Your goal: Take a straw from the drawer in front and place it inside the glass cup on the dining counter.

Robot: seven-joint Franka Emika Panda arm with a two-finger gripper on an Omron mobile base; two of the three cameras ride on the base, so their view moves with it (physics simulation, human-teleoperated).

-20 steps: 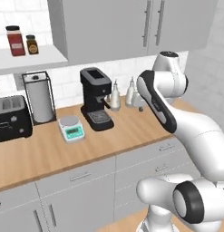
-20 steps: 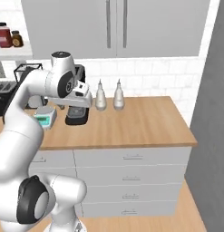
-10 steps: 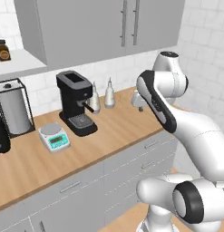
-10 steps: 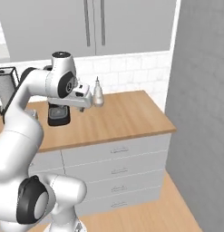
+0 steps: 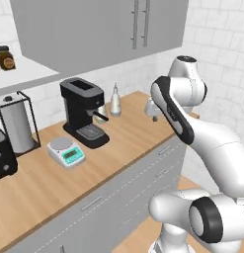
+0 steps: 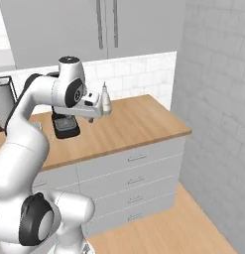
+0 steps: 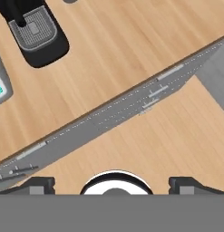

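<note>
I am holding the white arm high over the long light-wood slab desk (image 5: 128, 143), its grain smooth and pale. The pincer (image 7: 111, 183) is standing wide apart, its two small dark tips at the outer edges of the hand view, gripping nothing. Below it, the hand view is showing the flat light-grey drawer fronts (image 7: 131, 105) with slim metal bar handles, all shut, so I cannot tell where the straw is lying. On the desk, a boxy black coffee machine (image 5: 84, 111) is sitting beside a small pale flat scale (image 5: 66, 152); a slender pale cone-shaped bottle (image 5: 115, 100) is standing near the tiled wall. Glossy grey wall cabinets (image 5: 103, 29) are hanging above.
</note>
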